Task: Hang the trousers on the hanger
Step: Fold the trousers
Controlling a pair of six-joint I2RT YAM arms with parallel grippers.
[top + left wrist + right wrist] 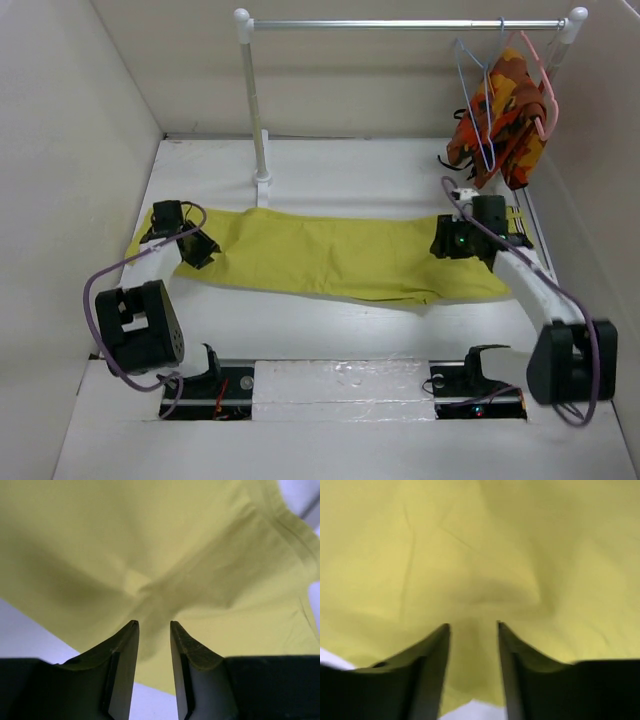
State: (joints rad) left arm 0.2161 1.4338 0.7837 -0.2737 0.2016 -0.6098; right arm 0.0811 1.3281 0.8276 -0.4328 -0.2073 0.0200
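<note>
Mustard-yellow cloth fills both of your wrist views. The trousers [340,255] lie flat on the white table [330,335], stretched from 9 o'clock to 3 o'clock in the overhead view. You have one arm at each end.

Your left gripper [152,626] sits at the 9 o'clock end. Its jaws are partly open above the cloth, and creases run into the narrow gap between them. Your right gripper [472,626] is at the 3 o'clock end with its jaws further apart, astride a soft hump of cloth. They do not clamp the hump but merely stand over it.

This looks like the pick-up step: neither end is held and nothing is lifted yet. Before you raise anything, make sure both sides truly have the cloth. Then lift both ends together so the length does not drag.

Further back, at about 1 o'clock, the pale-blue hanger [472,95] hangs on the rail [400,24]. It is just beside a pink hanger [541,95] that carries an orange patterned garment [503,125]. Judging by that crowding, threading the trousers over the blue bar calls for care not to snag its neighbour.

The blue wire is thin, and its lower bar is lost against the patterned cloth. Both fingertips hide the cloth beneath them. The waistband trim is hard to make out from above.
</note>
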